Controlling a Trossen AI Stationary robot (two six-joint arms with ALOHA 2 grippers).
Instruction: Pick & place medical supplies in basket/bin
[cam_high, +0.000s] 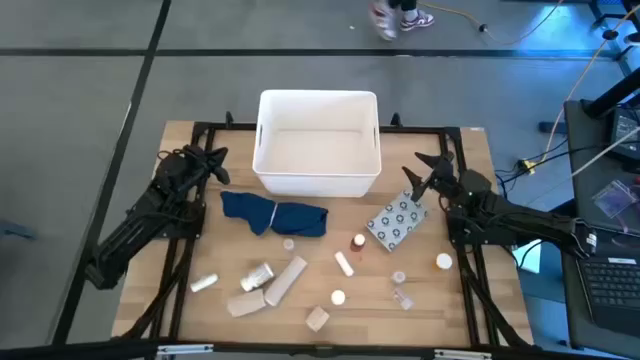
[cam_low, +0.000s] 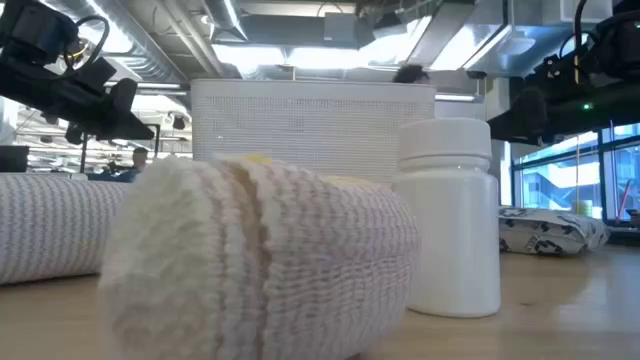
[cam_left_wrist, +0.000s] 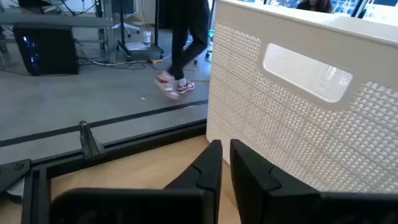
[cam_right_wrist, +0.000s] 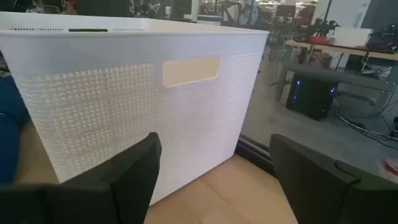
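The white bin (cam_high: 318, 172) stands at the table's far middle; nothing shows inside it. The supplies lie in front of it: a grey dotted packet (cam_high: 397, 222), a white-capped orange-brown vial (cam_high: 358, 241), a white vial (cam_high: 344, 263), beige bandage rolls (cam_high: 285, 280) and small blocks (cam_high: 318, 318). My left gripper (cam_high: 218, 160) hovers at the bin's left side, shut and empty; its fingers (cam_left_wrist: 211, 165) lie close together. My right gripper (cam_high: 420, 170) hovers at the bin's right side, above the packet's far end, open and empty, facing the bin wall (cam_right_wrist: 124, 99).
A dark blue cloth (cam_high: 275, 213) lies crumpled just in front of the bin. In the low view a bandage roll (cam_low: 260, 265) and a white bottle (cam_low: 450, 215) stand close to the camera. A black frame (cam_high: 190, 250) runs along both table sides. A person walks beyond the table (cam_left_wrist: 183, 50).
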